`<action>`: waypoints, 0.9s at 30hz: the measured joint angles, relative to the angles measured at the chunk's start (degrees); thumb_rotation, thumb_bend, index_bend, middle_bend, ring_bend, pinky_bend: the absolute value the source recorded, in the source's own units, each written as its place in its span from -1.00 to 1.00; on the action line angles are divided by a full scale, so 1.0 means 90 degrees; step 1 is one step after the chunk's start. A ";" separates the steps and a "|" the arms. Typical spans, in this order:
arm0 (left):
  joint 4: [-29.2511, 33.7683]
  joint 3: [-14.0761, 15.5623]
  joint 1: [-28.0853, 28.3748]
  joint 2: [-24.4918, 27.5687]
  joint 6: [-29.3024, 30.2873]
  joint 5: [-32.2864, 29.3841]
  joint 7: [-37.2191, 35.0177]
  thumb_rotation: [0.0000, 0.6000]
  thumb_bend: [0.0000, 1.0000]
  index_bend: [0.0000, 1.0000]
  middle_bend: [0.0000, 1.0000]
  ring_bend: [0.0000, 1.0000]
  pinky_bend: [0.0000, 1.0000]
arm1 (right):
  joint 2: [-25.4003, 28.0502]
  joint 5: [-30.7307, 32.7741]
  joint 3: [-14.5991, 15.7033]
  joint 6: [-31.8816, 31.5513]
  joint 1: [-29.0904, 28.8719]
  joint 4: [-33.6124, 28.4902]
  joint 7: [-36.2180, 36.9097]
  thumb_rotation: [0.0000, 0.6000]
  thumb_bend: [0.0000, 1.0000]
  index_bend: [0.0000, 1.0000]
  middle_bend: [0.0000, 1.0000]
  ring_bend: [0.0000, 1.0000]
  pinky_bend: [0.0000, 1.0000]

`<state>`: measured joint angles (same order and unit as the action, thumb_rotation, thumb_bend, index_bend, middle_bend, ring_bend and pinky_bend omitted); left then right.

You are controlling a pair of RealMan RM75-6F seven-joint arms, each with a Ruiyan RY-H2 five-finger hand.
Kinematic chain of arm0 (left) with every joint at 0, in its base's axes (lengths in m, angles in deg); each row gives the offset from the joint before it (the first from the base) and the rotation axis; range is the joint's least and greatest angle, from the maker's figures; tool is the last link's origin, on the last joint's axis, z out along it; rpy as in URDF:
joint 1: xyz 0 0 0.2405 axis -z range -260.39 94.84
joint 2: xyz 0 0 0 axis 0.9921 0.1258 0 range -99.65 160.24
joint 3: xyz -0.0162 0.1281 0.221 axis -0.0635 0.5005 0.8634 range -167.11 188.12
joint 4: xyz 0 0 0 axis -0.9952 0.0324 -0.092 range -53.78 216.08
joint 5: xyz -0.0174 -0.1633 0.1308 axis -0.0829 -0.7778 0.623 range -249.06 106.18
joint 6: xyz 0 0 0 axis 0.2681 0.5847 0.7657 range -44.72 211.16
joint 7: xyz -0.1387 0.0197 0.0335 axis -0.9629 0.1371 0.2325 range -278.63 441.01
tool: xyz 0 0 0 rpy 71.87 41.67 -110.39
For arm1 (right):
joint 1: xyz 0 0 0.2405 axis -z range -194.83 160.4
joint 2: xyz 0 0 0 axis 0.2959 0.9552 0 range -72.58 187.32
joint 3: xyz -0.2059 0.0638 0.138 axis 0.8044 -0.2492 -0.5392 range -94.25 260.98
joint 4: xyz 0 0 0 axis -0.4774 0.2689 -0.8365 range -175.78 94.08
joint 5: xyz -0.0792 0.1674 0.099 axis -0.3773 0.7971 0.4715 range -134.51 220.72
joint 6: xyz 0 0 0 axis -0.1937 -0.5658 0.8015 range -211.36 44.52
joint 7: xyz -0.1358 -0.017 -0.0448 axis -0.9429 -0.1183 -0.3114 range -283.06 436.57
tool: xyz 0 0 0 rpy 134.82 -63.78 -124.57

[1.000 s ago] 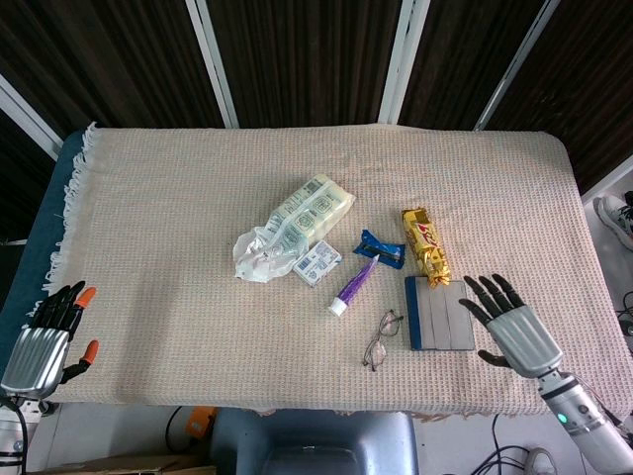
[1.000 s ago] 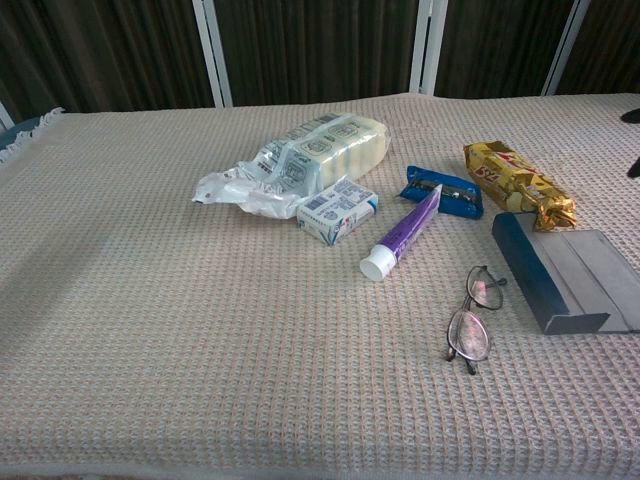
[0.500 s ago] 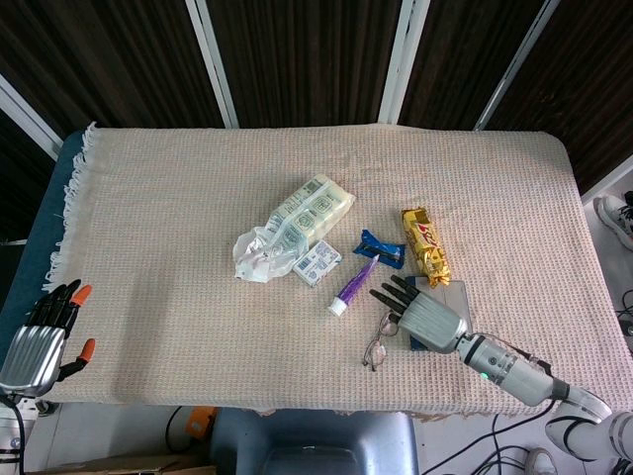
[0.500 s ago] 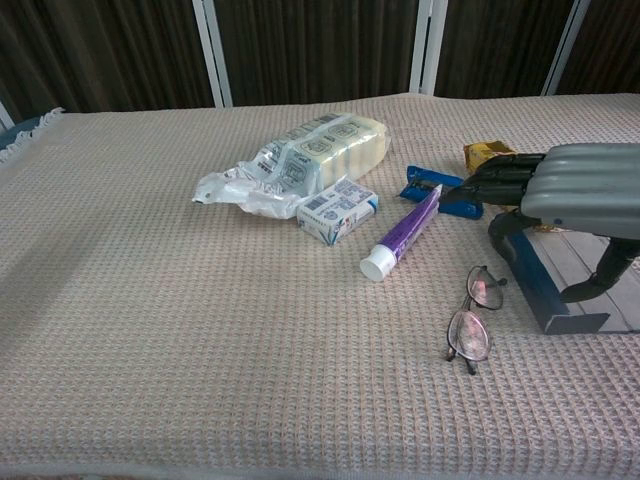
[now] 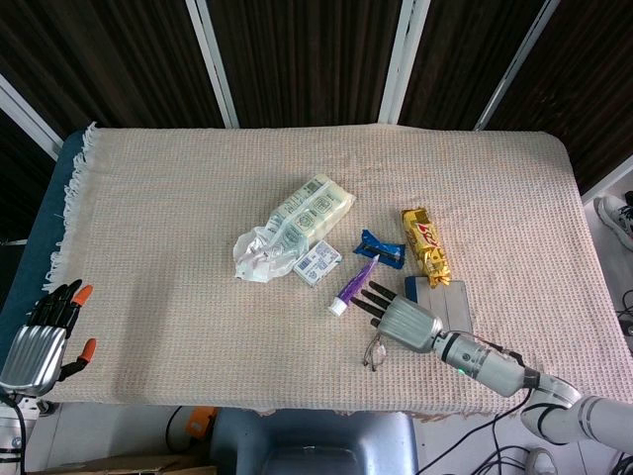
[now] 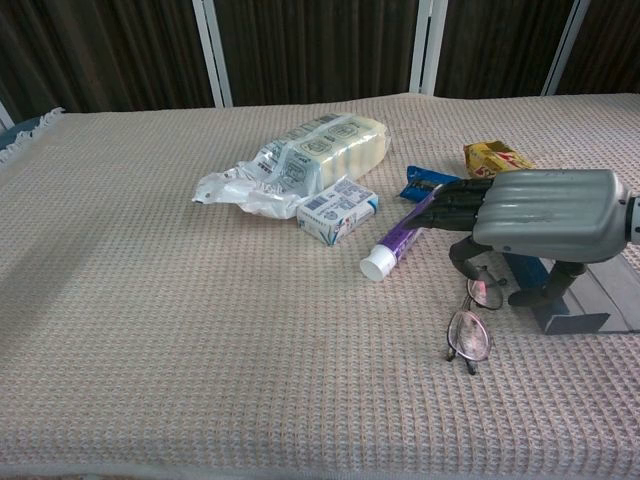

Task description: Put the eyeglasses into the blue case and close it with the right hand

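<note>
While the right hand [image 6: 545, 215] hangs low over the table [image 5: 178, 218], palm down, its fingers [image 6: 452, 200] are spread apart and extended, holding nothing; the dark tips reach toward the purple tube [image 6: 404, 234] and the thumb points down beside the case. Eyeglasses [image 6: 474, 320] lie folded on the woven cloth just below and partly under that hand, 1 lens clear of it, the other at the thumb; contact cannot be told. Blue case [image 6: 575, 295] sits open just beside the eyeglasses on the robot's right, mostly hidden behind the hand in the chest view; in the head view its far half [image 5: 435, 292] shows past the hand and wrist. Gold snack bar [image 5: 425, 244] lies just beyond the case, blue wrapper [image 5: 380, 247] touching the tube's far end. Small white-and-blue box [image 5: 317, 263] rests against the crumpled clear bag of packets [image 5: 297, 226]. Left hand [image 5: 45, 336] hovers off the table's near left edge, well apart from everything, fingers apart and empty.
</note>
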<state>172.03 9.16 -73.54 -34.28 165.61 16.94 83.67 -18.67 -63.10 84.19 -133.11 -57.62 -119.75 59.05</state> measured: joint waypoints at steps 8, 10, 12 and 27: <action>-0.0011 0.0018 -0.0024 0.0018 0.0066 0.0062 -0.0063 1.00 -0.24 -1.00 -1.00 -1.00 -0.75 | -0.0148 0.0105 0.0107 0.0012 -0.0121 0.0022 0.0020 1.00 -0.17 0.16 -1.00 -1.00 -1.00; -0.0015 0.0022 -0.0026 0.0020 0.0070 0.0071 -0.0068 1.00 -0.24 -1.00 -1.00 -1.00 -0.75 | -0.0164 0.0125 0.0132 0.0007 -0.0136 0.0016 -0.0024 1.00 -0.17 0.16 -1.00 -1.00 -1.00; -0.0015 0.0024 -0.0026 0.0021 0.0071 0.0074 -0.0067 1.00 -0.24 -1.00 -1.00 -1.00 -0.75 | -0.0170 0.0131 0.0138 0.0000 -0.0141 0.0014 -0.0029 1.00 -0.17 0.17 -1.00 -1.00 -1.00; -0.0018 0.0043 -0.0033 0.0027 0.0087 0.0115 -0.0085 1.00 -0.24 -1.00 -1.00 -1.00 -0.75 | -0.0604 0.0342 0.0220 0.0107 -0.0289 0.0302 -0.0114 1.00 -0.13 0.22 -0.98 -1.00 -1.00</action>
<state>171.87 9.55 -73.84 -34.04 166.39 17.98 82.90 -24.10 -60.03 86.18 -132.15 -60.22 -117.03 58.02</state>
